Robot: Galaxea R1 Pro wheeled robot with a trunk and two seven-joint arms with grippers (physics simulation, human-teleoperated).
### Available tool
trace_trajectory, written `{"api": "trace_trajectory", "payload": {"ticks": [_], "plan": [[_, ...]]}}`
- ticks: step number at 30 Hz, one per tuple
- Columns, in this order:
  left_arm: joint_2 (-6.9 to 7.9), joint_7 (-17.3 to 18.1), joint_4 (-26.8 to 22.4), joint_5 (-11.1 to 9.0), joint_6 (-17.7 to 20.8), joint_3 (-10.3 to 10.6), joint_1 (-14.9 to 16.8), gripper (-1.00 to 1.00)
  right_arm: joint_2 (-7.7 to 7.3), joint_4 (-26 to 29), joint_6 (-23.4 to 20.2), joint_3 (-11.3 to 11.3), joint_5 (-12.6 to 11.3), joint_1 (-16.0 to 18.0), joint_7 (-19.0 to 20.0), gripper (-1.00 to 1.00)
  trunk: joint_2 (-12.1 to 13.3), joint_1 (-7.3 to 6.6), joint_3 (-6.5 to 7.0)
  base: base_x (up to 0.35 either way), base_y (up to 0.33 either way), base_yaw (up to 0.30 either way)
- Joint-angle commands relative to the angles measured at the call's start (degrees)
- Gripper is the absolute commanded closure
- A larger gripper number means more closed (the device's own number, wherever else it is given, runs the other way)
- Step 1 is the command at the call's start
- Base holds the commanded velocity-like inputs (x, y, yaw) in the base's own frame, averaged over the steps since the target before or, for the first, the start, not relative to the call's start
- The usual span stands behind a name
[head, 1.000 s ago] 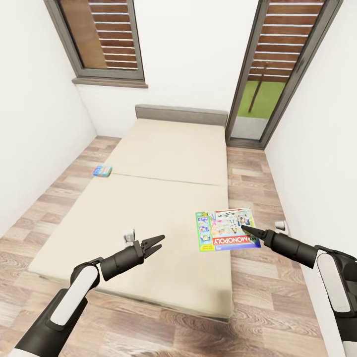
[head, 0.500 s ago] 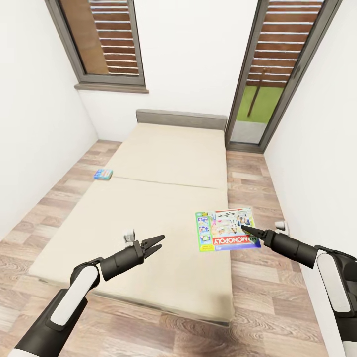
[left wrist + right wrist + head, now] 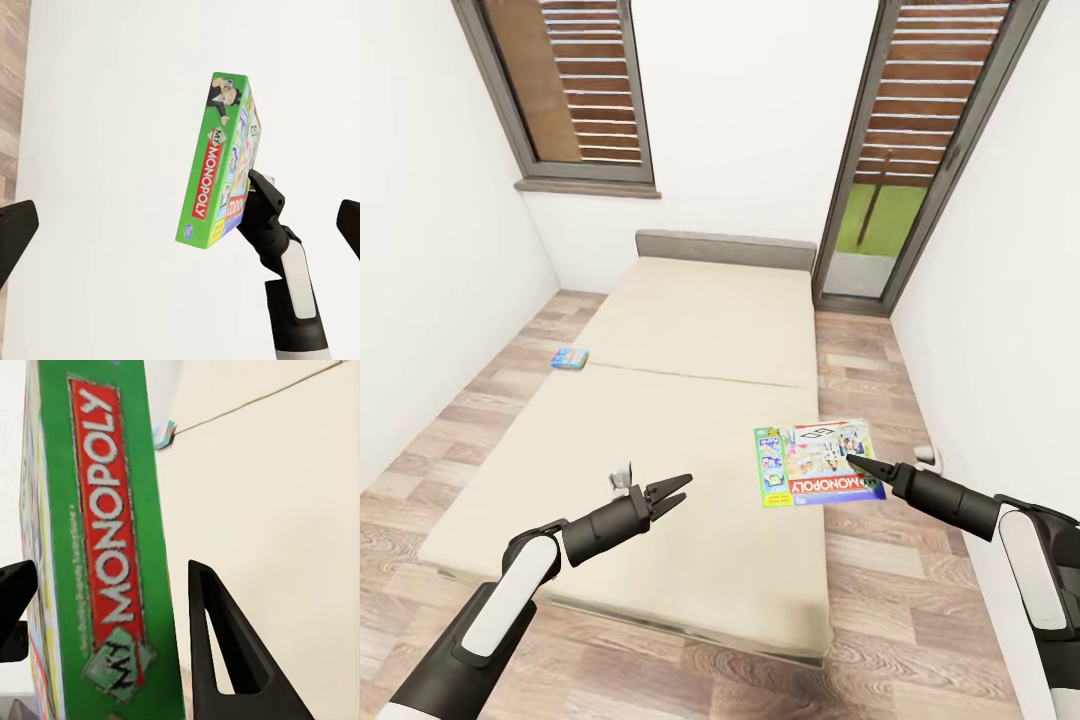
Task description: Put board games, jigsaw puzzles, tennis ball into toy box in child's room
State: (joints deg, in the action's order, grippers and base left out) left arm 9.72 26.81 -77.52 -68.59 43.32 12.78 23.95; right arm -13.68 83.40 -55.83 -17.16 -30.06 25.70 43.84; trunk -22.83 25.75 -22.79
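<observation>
White walls close in a narrow bedroom with a wood-plank floor (image 3: 920,560), a slatted window (image 3: 575,90) at the far left and a tall glazed door (image 3: 890,200) at the far right. We look down over the bed (image 3: 690,400), a wide cream mattress with a grey padded headboard (image 3: 725,250) against the far wall. Our right pincer (image 3: 852,461) is clenched on the Monopoly board game (image 3: 815,462), gripping the box at its near right edge and holding it above the bed's right side; in the right wrist view the green box side with its red name band (image 3: 105,555) stands between the two dark fingers (image 3: 217,652). From the left wrist view, the same box (image 3: 221,161) appears tilted on edge, held up by the right arm (image 3: 289,277) in front of the pale mattress. Our left pincer (image 3: 668,492) hangs released above the near part of the mattress, its jaws spread with nothing between them. A smaller blue board game (image 3: 569,358) lies flat on the mattress at the bed's left edge, well apart from both arms.
</observation>
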Motion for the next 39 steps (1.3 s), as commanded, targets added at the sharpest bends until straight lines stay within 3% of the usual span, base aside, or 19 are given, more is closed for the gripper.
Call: {"api": "trace_trajectory", "payload": {"ticks": [1, 39], "plan": [[0.04, 0.0, 0.0, -0.2, 0.2, 0.0, 0.0, -1.0, 0.02, 0.0, -0.3, -0.1, 0.0, 0.0, 0.2, 1.0, -0.1, 0.03, 0.01, 0.0, 0.0, 0.0], [0.04, 0.0, 0.0, -0.2, 0.3, 0.0, 0.0, -1.0, -0.02, 0.0, -0.3, -0.1, 0.0, 0.0, 0.2, 1.0, -0.1, 0.03, 3.53, 0.0, 0.0, 0.0]]}}
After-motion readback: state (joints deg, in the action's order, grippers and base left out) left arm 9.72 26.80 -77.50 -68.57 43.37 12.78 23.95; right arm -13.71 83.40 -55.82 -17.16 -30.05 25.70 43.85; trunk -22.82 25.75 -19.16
